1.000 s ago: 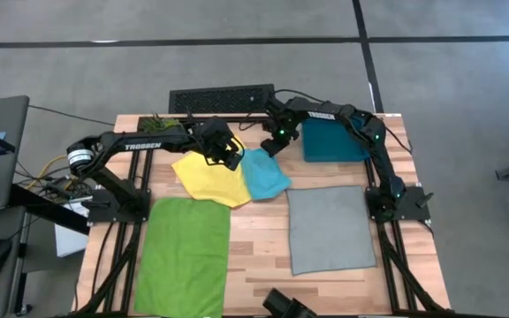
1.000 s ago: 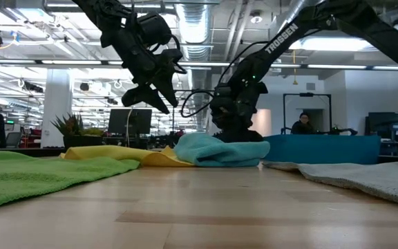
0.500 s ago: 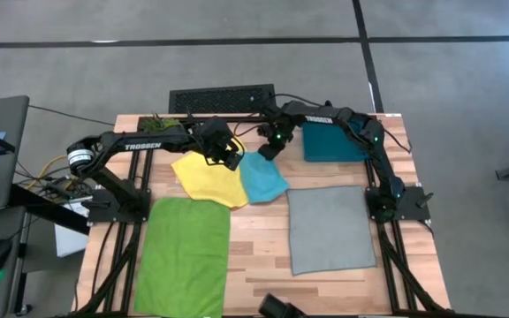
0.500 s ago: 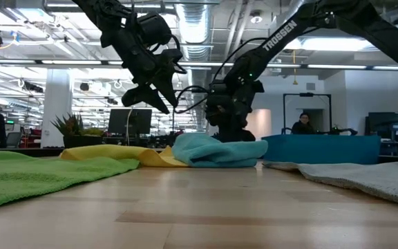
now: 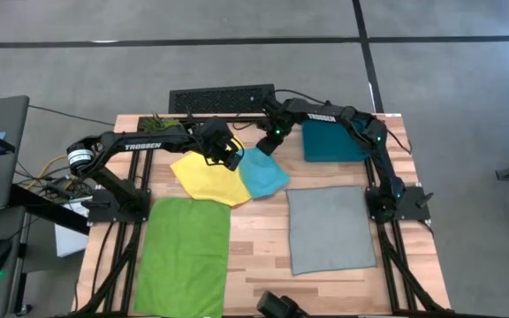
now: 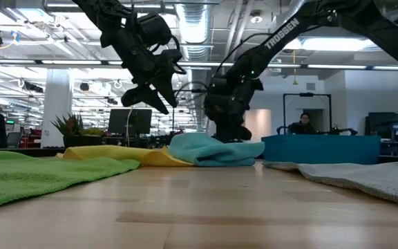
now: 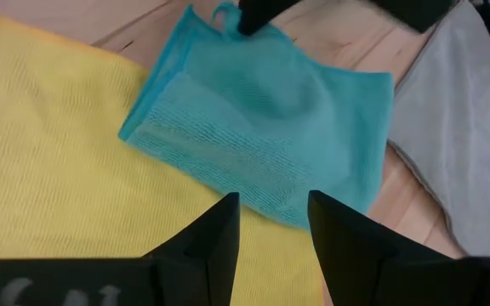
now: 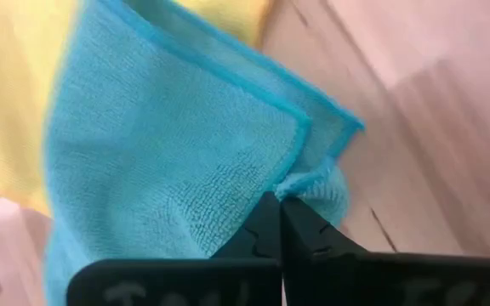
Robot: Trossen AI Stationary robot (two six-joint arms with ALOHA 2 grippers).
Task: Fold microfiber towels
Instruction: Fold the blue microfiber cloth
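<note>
From above, the turquoise towel (image 5: 264,173) lies mid-table, overlapping the yellow towel (image 5: 208,178). At table level, the left gripper (image 6: 150,97) hovers, jaws spread. The right gripper (image 8: 281,223) pinches the turquoise corner, jaws pressed together.

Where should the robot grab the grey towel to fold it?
Probably a corner of the grey towel, from straight above. It lies flat and spread out on the table, apart from the other cloths, so only its edges give the fingers something to pinch. The right gripper is shut on the blue towel now; the left gripper hovers open over the yellow towel.
</note>
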